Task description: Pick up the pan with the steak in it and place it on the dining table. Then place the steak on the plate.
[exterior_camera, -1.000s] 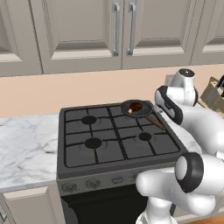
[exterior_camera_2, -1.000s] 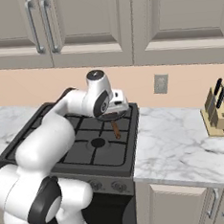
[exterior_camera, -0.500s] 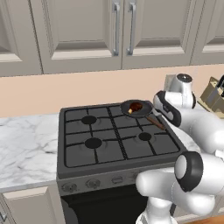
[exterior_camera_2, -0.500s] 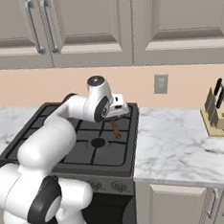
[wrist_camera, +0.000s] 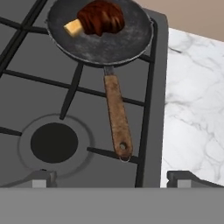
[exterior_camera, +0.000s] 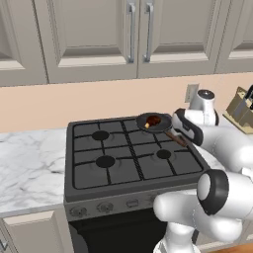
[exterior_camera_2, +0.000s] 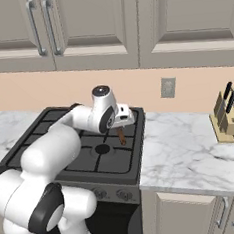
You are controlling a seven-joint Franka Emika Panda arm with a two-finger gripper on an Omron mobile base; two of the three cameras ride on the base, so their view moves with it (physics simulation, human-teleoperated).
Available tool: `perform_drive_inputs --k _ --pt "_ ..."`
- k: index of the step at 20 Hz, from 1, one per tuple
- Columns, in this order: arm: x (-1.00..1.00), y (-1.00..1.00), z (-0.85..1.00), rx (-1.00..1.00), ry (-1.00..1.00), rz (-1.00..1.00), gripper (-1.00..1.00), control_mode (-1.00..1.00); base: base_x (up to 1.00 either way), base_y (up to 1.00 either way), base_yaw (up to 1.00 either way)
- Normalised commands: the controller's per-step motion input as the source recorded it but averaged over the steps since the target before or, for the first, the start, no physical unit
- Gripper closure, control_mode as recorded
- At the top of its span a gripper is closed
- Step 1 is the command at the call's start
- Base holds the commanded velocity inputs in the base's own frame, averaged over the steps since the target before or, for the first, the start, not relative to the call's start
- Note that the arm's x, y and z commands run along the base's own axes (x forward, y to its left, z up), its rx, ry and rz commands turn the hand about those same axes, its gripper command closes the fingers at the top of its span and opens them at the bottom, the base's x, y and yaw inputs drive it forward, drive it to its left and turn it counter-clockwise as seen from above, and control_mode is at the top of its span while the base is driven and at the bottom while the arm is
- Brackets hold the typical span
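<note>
I see dark pan (wrist_camera: 99, 37) w/ brown wooden handle, reddish steak (wrist_camera: 100, 17) inside, on stove (wrist_camera: 39, 92); fingers (wrist_camera: 111, 178) apart, empty.

— What do we see of the pan (wrist_camera: 101, 37)?

— We see a round dark frying pan lying flat on the stove's back right burner, its straight brown wooden handle pointing toward the stove's front edge, with a small ring at its end.

— And the steak (wrist_camera: 99, 17)?

— We find it inside the pan, a reddish-brown chunk with a pale bone end, off-centre near the far rim.
</note>
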Motion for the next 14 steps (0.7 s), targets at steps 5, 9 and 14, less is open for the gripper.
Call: perform_drive_inputs --k 5,9,14 --pt "0.01 0.00 -0.29 0.00 0.00 0.00 -1.00 -1.00 0.00 0.00 0.00" --pt "0.01 0.00 -0.30 0.00 0.00 0.00 -1.00 -1.00 0.00 0.00 0.00" --pt "0.01 0.00 -0.32 0.00 0.00 0.00 -1.00 -1.00 0.00 0.00 0.00"
